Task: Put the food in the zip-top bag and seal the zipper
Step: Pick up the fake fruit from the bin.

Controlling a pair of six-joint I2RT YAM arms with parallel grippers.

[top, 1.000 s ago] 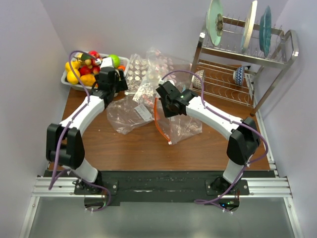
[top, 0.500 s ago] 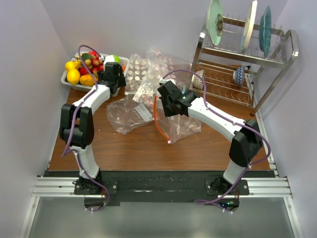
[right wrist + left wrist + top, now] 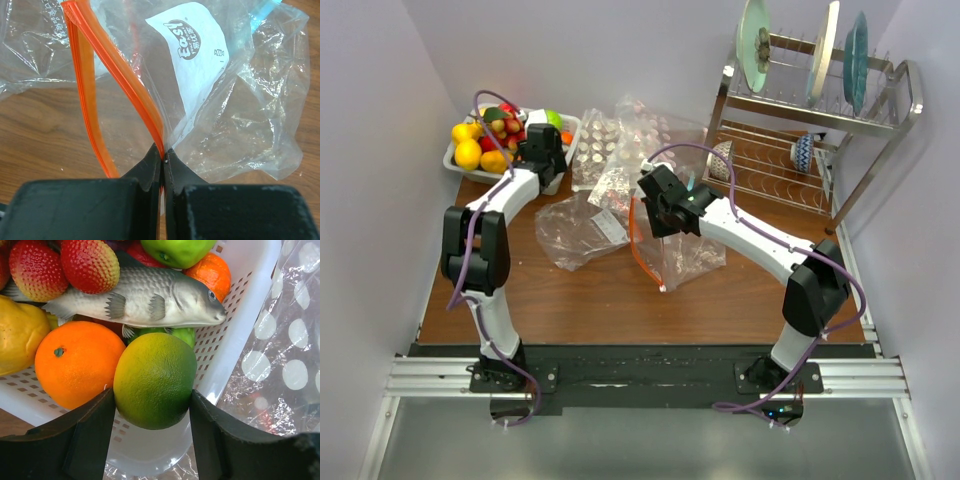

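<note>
At the basket (image 3: 245, 325), left end effector (image 3: 152, 396) grips the lime (image 3: 155, 372); right end effector (image 3: 163, 151) pinches the zipper (image 3: 86, 85).

A white label (image 3: 192, 60) on the clear crinkly zip-top bag (image 3: 250, 110), at one o'clock in the right wrist view, is printed with a brown oval reading "Easy"; smaller characters cannot be read.

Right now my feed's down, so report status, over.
Left hand around lime in basket, grip unclear. Right hand shut on zipper, bag mouth open. Spare bags alongside.
</note>
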